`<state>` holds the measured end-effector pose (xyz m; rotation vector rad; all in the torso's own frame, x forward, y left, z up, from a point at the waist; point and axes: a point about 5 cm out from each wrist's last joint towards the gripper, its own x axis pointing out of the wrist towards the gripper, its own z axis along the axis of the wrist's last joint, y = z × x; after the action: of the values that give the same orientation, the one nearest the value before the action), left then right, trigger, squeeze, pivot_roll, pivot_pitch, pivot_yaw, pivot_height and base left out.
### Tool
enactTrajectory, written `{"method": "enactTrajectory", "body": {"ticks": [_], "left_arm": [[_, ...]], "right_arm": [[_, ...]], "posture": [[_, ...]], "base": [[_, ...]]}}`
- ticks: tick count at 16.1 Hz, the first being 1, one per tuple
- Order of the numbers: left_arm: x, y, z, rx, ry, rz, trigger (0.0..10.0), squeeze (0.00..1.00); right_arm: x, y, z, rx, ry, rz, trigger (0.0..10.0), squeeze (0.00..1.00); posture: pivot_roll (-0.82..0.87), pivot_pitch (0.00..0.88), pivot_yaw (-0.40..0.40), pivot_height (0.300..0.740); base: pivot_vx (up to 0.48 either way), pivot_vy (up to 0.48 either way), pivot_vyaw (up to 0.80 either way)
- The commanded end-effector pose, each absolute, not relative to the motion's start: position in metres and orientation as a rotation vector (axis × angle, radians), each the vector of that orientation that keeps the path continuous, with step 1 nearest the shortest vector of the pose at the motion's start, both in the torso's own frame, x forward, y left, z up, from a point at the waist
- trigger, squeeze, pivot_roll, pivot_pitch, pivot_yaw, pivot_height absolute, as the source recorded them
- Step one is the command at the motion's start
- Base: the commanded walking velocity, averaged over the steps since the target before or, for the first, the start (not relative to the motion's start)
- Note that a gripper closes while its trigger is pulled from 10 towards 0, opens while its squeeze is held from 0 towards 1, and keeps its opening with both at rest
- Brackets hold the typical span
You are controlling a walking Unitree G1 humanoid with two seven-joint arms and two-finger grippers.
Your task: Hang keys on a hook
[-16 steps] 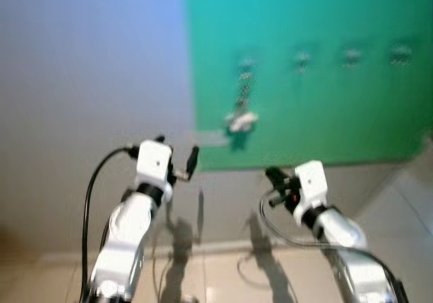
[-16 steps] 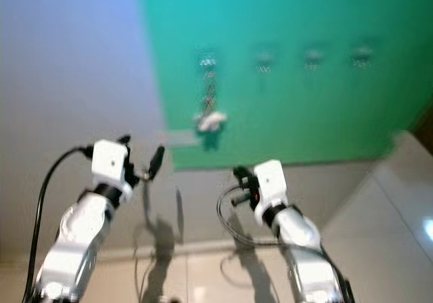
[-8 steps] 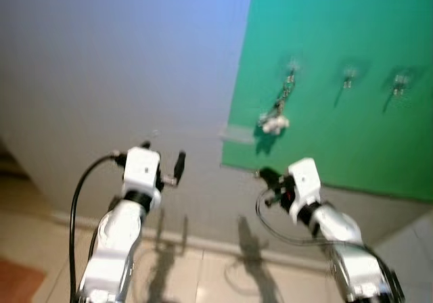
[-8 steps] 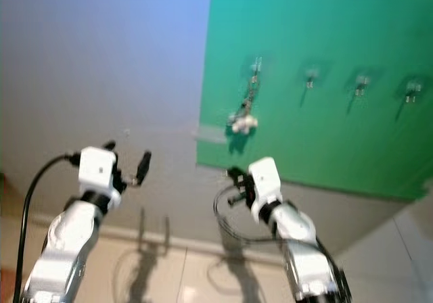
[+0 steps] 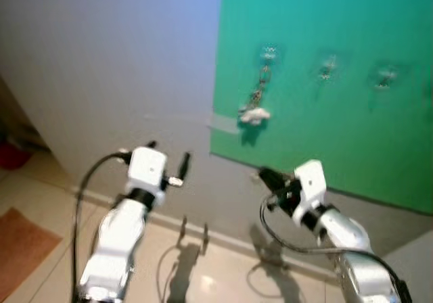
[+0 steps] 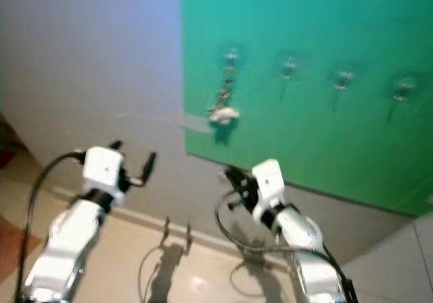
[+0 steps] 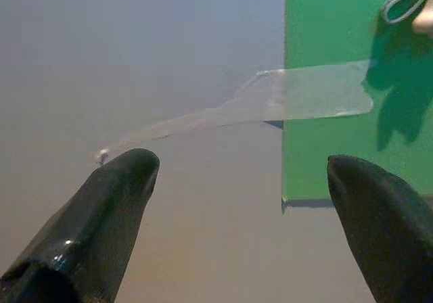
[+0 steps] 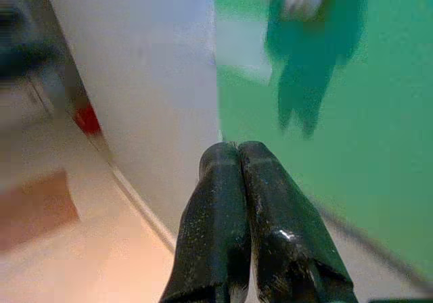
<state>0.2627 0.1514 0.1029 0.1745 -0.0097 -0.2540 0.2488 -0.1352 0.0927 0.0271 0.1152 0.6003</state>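
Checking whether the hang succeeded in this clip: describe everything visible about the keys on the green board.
The keys hang from the leftmost hook of a row on the green board: a thin, metallic-looking chain or ring string running down to a small whitish fob at the bottom, casting a shadow on the board. They dangle slightly slanted, near the board's left edge, just above a strip of clear tape. Neither gripper touches them. Blur hides finer detail.

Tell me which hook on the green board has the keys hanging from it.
The leftmost hook, nearest the green board's left edge. The keys dangle below it on a chain; the other hooks to its right are bare.
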Motion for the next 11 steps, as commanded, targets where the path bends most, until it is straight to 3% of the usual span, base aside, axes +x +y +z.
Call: {"method": "enactTrajectory", "body": {"ticks": [1, 3, 11], "left_arm": [[0.264, 0.143, 0.105, 0.177, -0.017, -0.284, 10.0, 0.0], [0.266, 0.147, 0.107, 0.168, -0.022, -0.275, 10.0, 0.0], [0.269, 0.147, 0.126, 0.229, -0.065, -0.364, 10.0, 0.0]], "right_arm": [[0.251, -0.136, 0.106, 0.059, 0.07, 0.62, 10.0, 0.0], [0.255, -0.125, 0.125, 0.102, 0.001, 0.65, 10.0, 0.0], [0.255, -0.101, 0.154, 0.204, -0.059, 0.724, 10.0, 0.0]], "posture": [[-0.01, 0.0, 0.002, 0.74], [-0.01, 0.0, 0.006, 0.74], [0.01, 0.0, 0.016, 0.74]], "base": [[0.0, -0.48, 0.0], [0.0, -0.412, 0.0], [0.0, 0.0, 0.0]]}}
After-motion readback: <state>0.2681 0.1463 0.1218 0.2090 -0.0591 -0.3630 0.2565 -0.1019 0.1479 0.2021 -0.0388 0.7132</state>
